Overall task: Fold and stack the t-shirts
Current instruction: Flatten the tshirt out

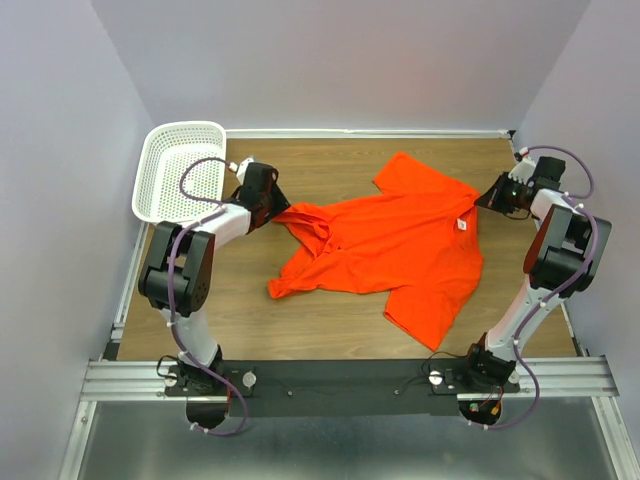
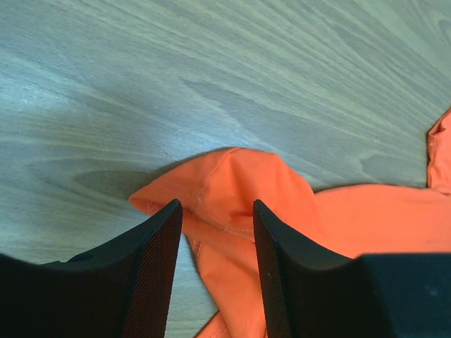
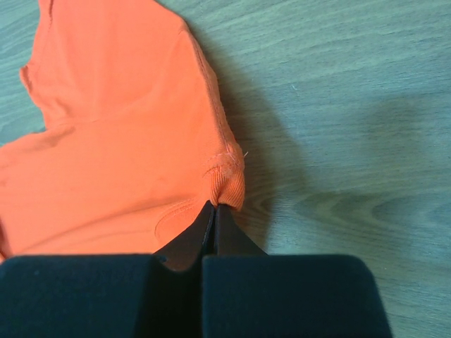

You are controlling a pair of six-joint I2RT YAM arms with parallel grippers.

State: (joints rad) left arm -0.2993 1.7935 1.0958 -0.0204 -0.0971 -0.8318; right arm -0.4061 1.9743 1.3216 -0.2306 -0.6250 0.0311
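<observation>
Your right fingers [image 3: 229, 239] are pinched shut on the t-shirt [image 1: 400, 245] edge. Your left fingers [image 2: 158, 260] sit half open, straddling a bunched corner. Shirt's lying rumpled mid-table [image 1: 330, 320].

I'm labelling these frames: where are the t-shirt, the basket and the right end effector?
t-shirt [image 1: 410, 245], top view, middle of its body.
basket [image 1: 186, 126], top view, far rim.
right end effector [image 3: 213, 208], right wrist view, shut fingertips pinching the t-shirt's edge.
</observation>
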